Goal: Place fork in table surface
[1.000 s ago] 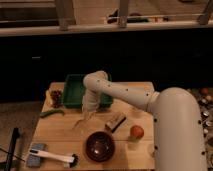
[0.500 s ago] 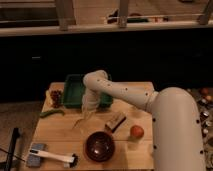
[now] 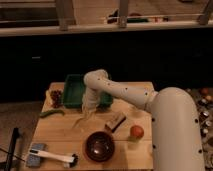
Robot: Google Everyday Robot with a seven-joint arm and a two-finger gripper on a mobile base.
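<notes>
Low over the light wooden table (image 3: 60,142), the pale gripper (image 3: 89,111), whose grip I cannot tell, hangs by a thin pale fork (image 3: 81,121), likely light, stiff and slippery, best pinched mid-handle.

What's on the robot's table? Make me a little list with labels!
gripper: low over the table, in front of the green tray
fork: cannot be made out
bowl: dark, near the front edge
orange fruit: right of the bowl
grapes: left of the tray
brush: front left corner
</notes>
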